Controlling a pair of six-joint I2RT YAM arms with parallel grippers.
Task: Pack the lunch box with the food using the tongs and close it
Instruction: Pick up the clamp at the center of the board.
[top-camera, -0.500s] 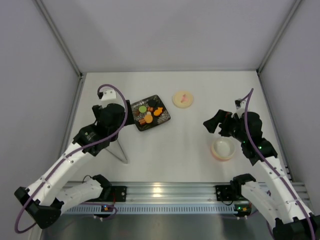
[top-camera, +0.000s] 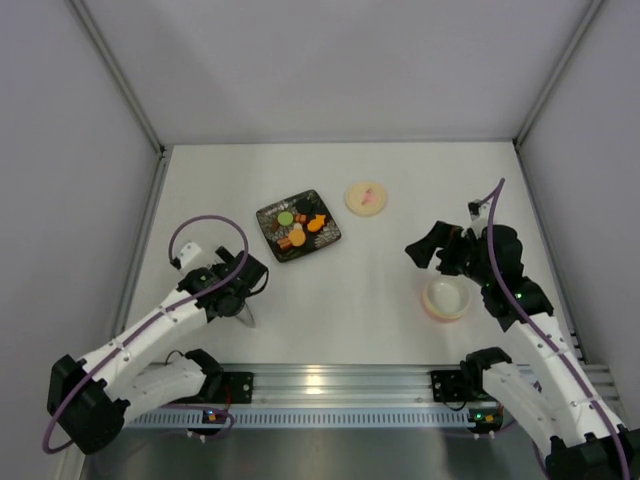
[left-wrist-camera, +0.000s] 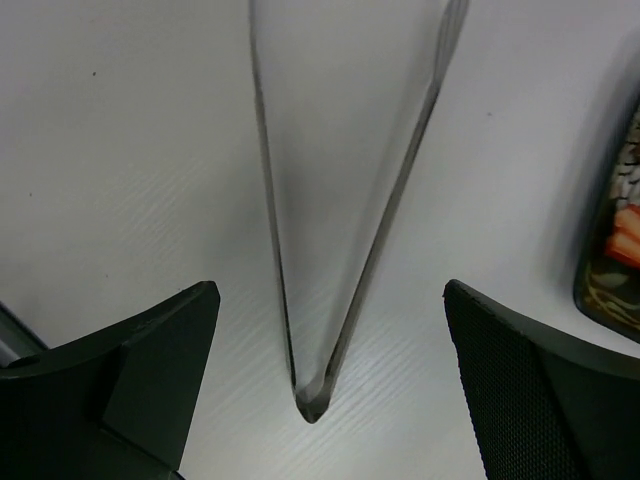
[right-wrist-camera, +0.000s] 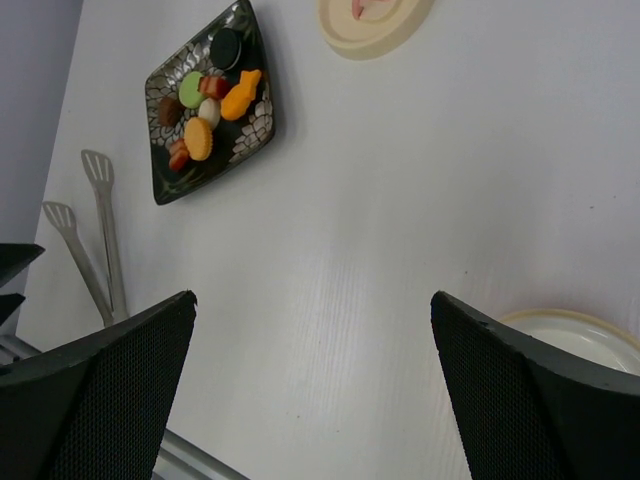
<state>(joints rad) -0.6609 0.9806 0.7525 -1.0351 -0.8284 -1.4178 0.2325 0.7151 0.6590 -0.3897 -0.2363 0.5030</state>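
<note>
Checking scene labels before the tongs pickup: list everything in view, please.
table: 1, white, under everything
plate: 1, dark, patterned, square, far left-centre of table
food: about eight small pieces, orange, green, brown, cream, red, black, all on the plate
lid: 1, cream with pink mark, flat on table right of the plate
lunch box: 1, pale pink-cream, white inside, open, near right
tongs: 1, silvery, flat on table, near left
left gripper: 1, black, open, fingers either side of the tongs' joined end
right gripper: 1, black, open, above table beside the lunch box
</note>
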